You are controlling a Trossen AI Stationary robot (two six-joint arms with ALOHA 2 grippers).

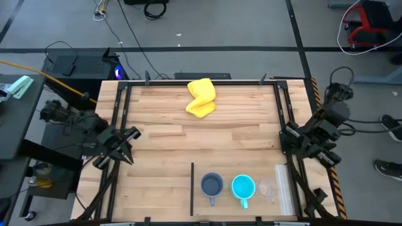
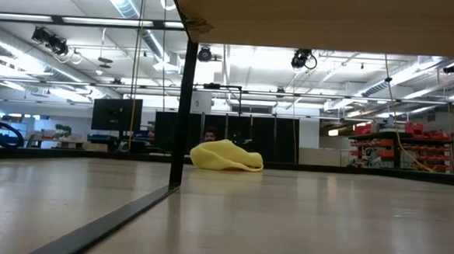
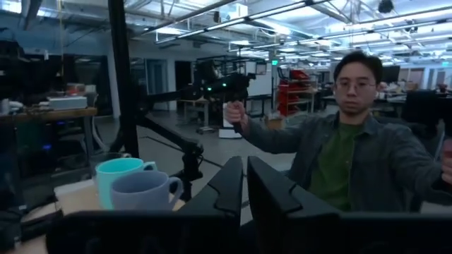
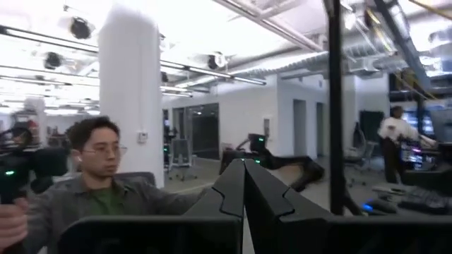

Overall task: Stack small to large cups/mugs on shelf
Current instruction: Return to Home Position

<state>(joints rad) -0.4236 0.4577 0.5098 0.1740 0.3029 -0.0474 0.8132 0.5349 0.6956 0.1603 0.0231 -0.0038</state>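
Three vessels stand in a row near the table's near edge, on a shelf top: a grey-blue handled mug (image 1: 211, 185), a bright cyan handled mug (image 1: 243, 187) and a small clear cup (image 1: 268, 188), left to right. The two mugs also show in the left wrist view, the grey-blue mug (image 3: 145, 192) in front of the cyan mug (image 3: 116, 176). My left gripper (image 1: 129, 139) waits at the table's left edge, shut and empty. My right gripper (image 1: 287, 135) waits at the right edge, shut and empty. Both are far from the cups.
A crumpled yellow cloth (image 1: 201, 97) lies at the far middle of the table and also shows in the low view (image 2: 225, 156). The shelf board (image 2: 318, 19) spans overhead in the low view, on a dark post (image 2: 183, 109). A person (image 3: 353, 141) sits beyond the table.
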